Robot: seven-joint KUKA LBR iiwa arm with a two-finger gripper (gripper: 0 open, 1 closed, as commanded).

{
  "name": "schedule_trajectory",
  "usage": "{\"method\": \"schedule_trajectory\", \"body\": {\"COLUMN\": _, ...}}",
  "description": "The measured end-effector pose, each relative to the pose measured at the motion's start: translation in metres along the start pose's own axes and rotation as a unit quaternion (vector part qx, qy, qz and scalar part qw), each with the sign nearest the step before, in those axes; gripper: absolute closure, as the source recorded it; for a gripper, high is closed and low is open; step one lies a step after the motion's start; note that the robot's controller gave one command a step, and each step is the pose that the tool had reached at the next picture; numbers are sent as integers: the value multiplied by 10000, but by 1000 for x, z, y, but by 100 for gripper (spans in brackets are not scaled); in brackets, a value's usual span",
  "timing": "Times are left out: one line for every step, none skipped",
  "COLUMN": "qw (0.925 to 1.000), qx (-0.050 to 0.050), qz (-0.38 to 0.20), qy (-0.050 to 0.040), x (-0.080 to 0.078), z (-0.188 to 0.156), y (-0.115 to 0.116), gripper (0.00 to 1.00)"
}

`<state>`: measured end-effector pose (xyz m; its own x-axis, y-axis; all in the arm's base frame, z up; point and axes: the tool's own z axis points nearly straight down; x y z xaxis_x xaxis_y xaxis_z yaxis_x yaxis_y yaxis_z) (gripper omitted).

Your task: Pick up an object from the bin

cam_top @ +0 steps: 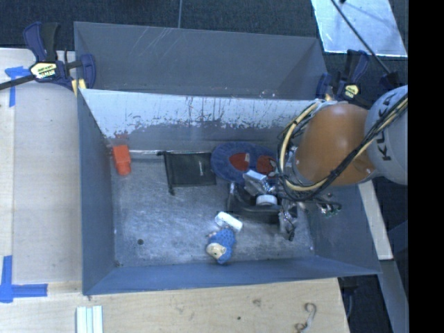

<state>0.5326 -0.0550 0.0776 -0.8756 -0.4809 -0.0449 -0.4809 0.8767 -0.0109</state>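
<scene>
My gripper (263,198) sits low in the right part of the bin (201,113), close to the floor, with the orange cover (329,144) of my wrist and its looped cables (295,137) behind it toward the view's right. Whether it is released or clenched I cannot tell: its tip merges with a dark patch on the floor directly beneath it, and I cannot make out whether that patch is a thing or a shadow. I also cannot tell whether anything is grasped.

Nearest to my gripper is a round blue pad (229,159) with red patches on it. It lies just beside the tip on the far-wall side, a little to the view's left, and its near edge meets the silver parts of my gripper in the view. I cannot tell whether they touch.

On the other side, toward the near wall and to the view's left of my gripper, lies a small blue doll (220,245) with a pale face. A white piece (229,220) sits at its upper end, between the doll and my gripper. Both are near the tip but apart from it.

Further to the view's left, beyond the pad, a flat black box (189,170) lies on the floor just beside the pad's left edge. Well apart from my gripper, by the left wall, stands an orange block (122,159).
</scene>
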Motion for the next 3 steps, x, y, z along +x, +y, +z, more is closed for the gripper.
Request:
{"method": "schedule_trajectory", "body": {"qw": 9992, "qx": -77, "qz": 254, "qy": 290, "x": -30, "z": 10, "y": -17, "gripper": 0}}
{"method": "schedule_trajectory", "body": {"qw": 9993, "qx": -55, "qz": 262, "qy": 273, "x": -29, "z": 9, "y": -18, "gripper": 100}}
{"method": "schedule_trajectory", "body": {"qw": 9998, "qx": -36, "qz": 3, "qy": 204, "x": -18, "z": -180, "y": -10, "gripper": 100}}
